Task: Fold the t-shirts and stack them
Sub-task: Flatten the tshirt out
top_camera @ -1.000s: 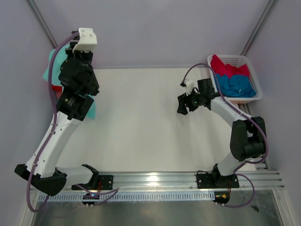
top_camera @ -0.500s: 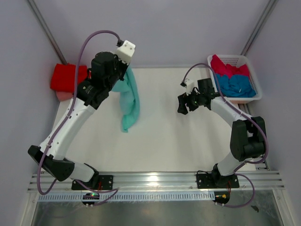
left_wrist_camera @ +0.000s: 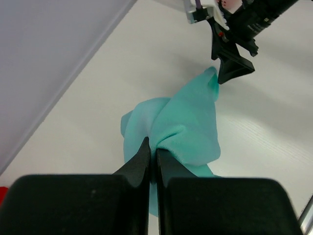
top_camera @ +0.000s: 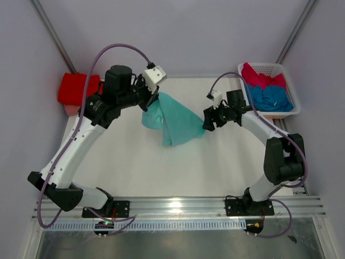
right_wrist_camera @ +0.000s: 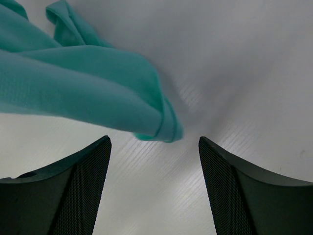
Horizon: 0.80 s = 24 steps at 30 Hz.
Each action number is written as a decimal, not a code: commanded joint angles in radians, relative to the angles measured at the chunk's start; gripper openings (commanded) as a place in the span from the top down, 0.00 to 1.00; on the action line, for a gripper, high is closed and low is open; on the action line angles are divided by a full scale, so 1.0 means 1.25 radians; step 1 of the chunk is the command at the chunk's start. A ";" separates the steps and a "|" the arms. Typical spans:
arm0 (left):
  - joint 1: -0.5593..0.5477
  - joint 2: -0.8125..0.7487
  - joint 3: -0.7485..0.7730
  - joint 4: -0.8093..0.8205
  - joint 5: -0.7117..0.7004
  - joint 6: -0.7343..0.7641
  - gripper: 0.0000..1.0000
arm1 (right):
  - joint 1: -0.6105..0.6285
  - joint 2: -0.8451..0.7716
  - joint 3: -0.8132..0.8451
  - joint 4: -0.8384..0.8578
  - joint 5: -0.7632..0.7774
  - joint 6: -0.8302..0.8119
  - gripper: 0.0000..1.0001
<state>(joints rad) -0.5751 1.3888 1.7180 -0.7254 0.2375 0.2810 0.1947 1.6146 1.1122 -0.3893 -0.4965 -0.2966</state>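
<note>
My left gripper (top_camera: 153, 98) is shut on the mint-teal t-shirt (top_camera: 178, 121) and holds it up over the middle of the table; the cloth spreads out to the right. In the left wrist view the left gripper (left_wrist_camera: 152, 147) pinches a fold of the mint-teal t-shirt (left_wrist_camera: 188, 122). My right gripper (top_camera: 208, 123) is open, and the shirt's far corner (right_wrist_camera: 166, 128) hangs just in front of its fingers (right_wrist_camera: 83, 166). A bright red t-shirt (top_camera: 74, 88) lies folded at the far left. A crimson-pink t-shirt (top_camera: 261, 76) and a blue t-shirt (top_camera: 272, 98) lie in the basket.
The white slatted basket (top_camera: 291, 86) stands at the far right of the table. A pink cloth edge (top_camera: 70, 109) shows under the red shirt. The right arm (left_wrist_camera: 244, 29) shows in the left wrist view beyond the cloth. Metal rails run along the near edge.
My left arm has swung from the far left toward the centre, carrying the mint-teal shirt to the right until its corner reaches my right gripper. The right arm has barely moved.
</note>
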 commanded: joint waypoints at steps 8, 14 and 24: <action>0.001 -0.038 -0.013 -0.066 0.106 0.051 1.00 | 0.012 -0.024 0.033 -0.032 -0.067 -0.011 0.24; 0.001 -0.025 -0.059 0.013 0.009 -0.011 0.98 | 0.042 -0.028 0.072 -0.076 -0.100 -0.041 0.23; -0.109 0.121 -0.118 -0.114 0.000 0.070 1.00 | 0.106 -0.029 0.081 -0.135 -0.160 -0.079 0.23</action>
<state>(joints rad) -0.6548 1.4948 1.5875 -0.7731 0.2134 0.3096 0.3153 1.6146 1.1904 -0.5335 -0.6773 -0.3653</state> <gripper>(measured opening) 0.012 0.770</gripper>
